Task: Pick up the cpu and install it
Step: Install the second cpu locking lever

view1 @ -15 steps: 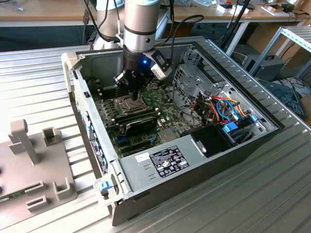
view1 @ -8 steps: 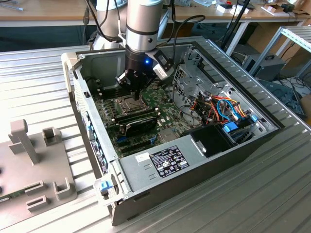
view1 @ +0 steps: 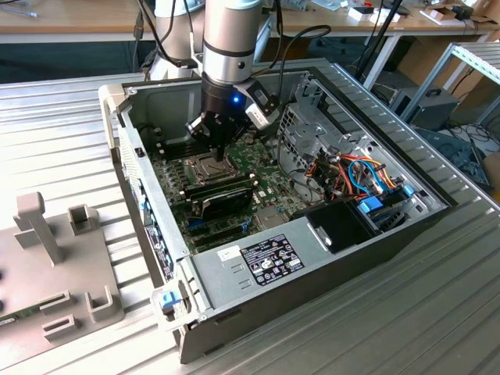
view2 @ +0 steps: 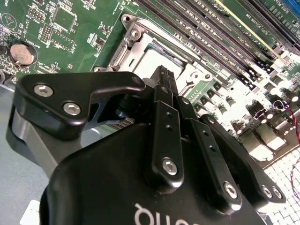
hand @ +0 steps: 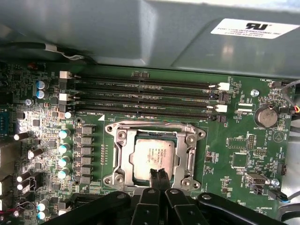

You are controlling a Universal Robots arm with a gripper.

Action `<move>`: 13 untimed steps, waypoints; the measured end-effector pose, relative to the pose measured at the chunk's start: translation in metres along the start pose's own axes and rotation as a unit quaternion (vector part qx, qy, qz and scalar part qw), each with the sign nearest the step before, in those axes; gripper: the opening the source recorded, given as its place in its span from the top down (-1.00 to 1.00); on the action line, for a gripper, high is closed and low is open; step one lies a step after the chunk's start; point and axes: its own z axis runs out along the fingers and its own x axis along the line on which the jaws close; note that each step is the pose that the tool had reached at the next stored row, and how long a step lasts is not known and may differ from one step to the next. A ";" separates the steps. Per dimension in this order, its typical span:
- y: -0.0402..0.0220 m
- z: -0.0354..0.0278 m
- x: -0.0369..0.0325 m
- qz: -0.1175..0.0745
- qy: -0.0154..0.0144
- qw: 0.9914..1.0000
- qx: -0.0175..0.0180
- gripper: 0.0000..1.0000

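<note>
Your cpu (hand: pixel 153 158) already sits inside the socket frame (hand: pixel 155 155) at the first wrist view's lower centre. The gripper (hand: pixel 158 174) hovers over its edge, fingers pressed together, holding nothing. The frame isn't latched.

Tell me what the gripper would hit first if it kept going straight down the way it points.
Most likely the cpu sitting in the socket frame: in the first wrist view the gripper is shut, its tips at the chip's near edge. Whether they already touch it is unclear.
</note>
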 end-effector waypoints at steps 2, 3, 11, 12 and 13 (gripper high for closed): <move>-0.0003 -0.0034 -0.0001 0.000 0.000 1.000 0.000 0.79; -0.0004 -0.0045 -0.0001 0.000 0.000 1.000 0.000 0.79; -0.0064 -0.0059 0.0016 0.000 0.000 1.000 0.000 0.79; -0.0075 -0.0059 0.0018 0.000 0.000 1.000 0.000 0.79; -0.0086 -0.0059 0.0020 0.000 0.000 1.000 0.000 0.79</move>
